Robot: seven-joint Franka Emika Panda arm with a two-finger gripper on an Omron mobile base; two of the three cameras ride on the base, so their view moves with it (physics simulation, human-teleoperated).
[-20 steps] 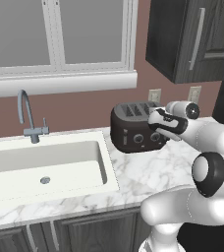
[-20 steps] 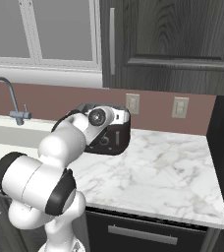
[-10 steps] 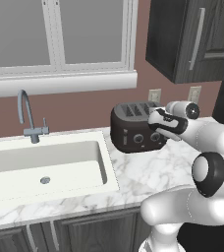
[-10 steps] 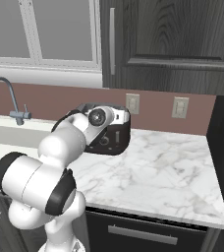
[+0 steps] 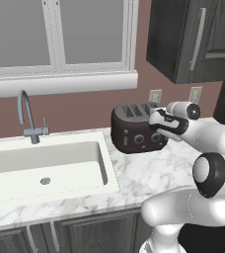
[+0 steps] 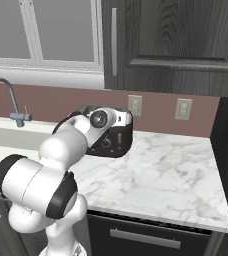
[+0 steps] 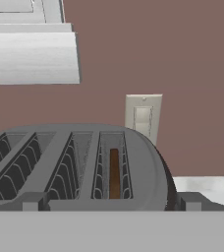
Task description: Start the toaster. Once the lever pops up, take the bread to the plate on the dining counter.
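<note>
The toaster (image 5: pixel 134 132) is a dark glossy box that stands on the marble worktop (image 6: pixel 171 175) against the wall, its two knobs facing the room. In the hand view I look down on the toaster's (image 7: pixel 74 167) four top slots. The bread (image 7: pixel 114 173), a dark brown slice, sits upright in the slot nearest the right end. My gripper (image 7: pixel 110 202) is open, the left tip in front of the toaster's slots and the right tip by its right end, holding nothing. From the left base view the gripper (image 5: pixel 157 131) hovers at the toaster's right end. The lever shows on the toaster's front in the right base view. The plate and dining counter are out of view.
A white sink (image 5: pixel 45 168) with a grey faucet (image 5: pixel 28 116) lies left of the toaster. Two wall outlets (image 5: pixel 155 96) sit behind it, and a dark upper cabinet (image 5: pixel 193 39) hangs above. Open marble (image 6: pixel 166 165) stretches right of the toaster.
</note>
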